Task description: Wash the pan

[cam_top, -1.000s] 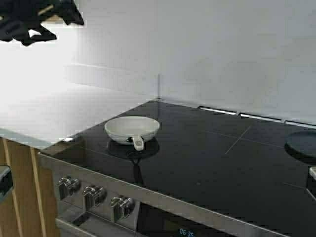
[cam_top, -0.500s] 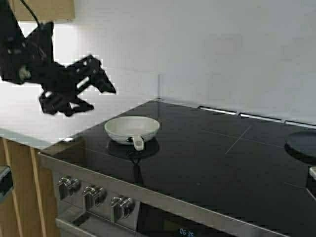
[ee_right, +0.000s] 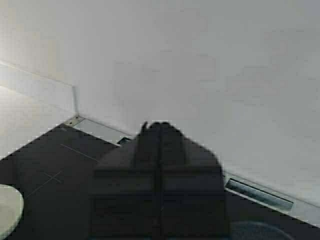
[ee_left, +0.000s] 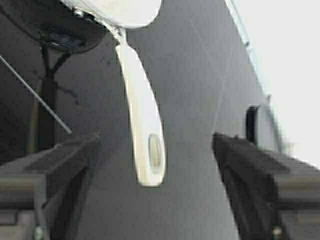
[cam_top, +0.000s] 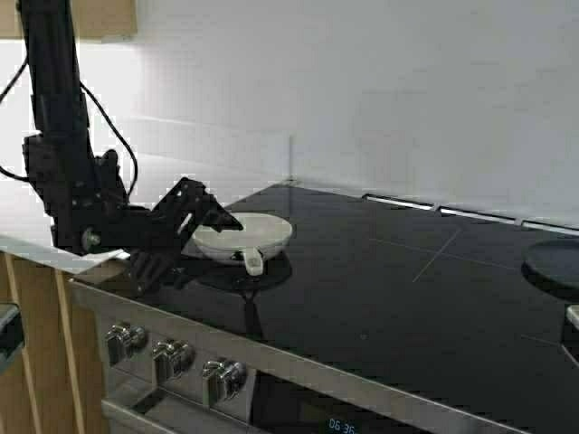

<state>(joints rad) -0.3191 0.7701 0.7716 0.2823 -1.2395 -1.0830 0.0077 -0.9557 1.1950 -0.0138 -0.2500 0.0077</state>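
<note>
The cream-white pan [cam_top: 244, 231] sits on the front left of the black cooktop [cam_top: 389, 298], its short handle [cam_top: 254, 262] pointing toward the front edge. My left gripper [cam_top: 210, 250] is open, low over the cooktop, just left of the pan and its handle. In the left wrist view the handle [ee_left: 145, 130], with the hole at its end, lies between the two spread fingers [ee_left: 55, 175] without touching them; the left gripper [ee_left: 156, 165] holds nothing. My right gripper [ee_right: 160, 126] is shut and empty, held above the cooktop facing the back wall; it is outside the high view.
A dark round pan [cam_top: 554, 262] sits at the cooktop's right edge. Control knobs [cam_top: 172, 360] line the stove front. A white counter [cam_top: 109, 199] lies left of the stove. A white wall [cam_top: 407, 99] stands behind.
My left arm has swung down from the upper left to the cooktop, bringing its open gripper around the pan's handle. The pan has not moved.
</note>
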